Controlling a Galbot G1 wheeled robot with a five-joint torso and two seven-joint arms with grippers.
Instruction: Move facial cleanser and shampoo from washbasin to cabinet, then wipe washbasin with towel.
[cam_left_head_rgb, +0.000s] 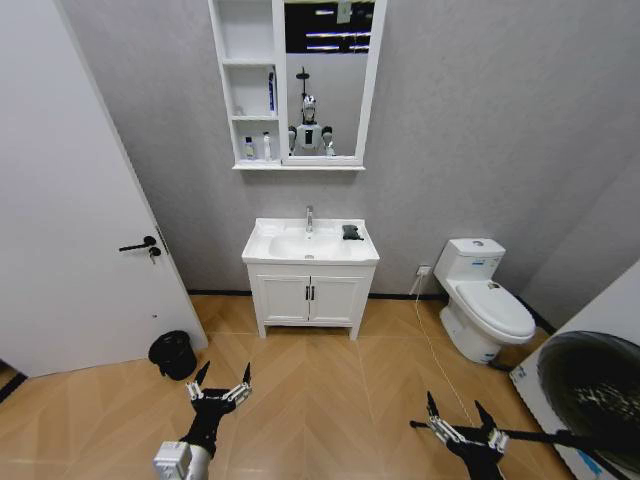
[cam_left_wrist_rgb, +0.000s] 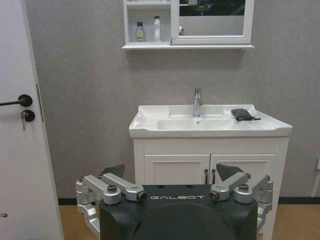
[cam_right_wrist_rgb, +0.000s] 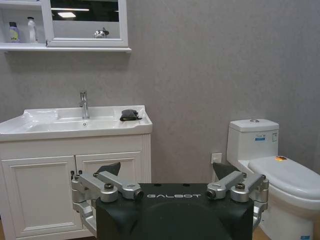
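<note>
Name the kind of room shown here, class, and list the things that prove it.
A bathroom, most likely. A washbasin with a chrome tap stands below a mirror, and a toilet sits to its right.

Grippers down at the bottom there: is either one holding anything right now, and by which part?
Nothing is held. The left gripper and the right gripper are both open and empty, well above the floor, far from the washbasin, where the towel lies.
</note>
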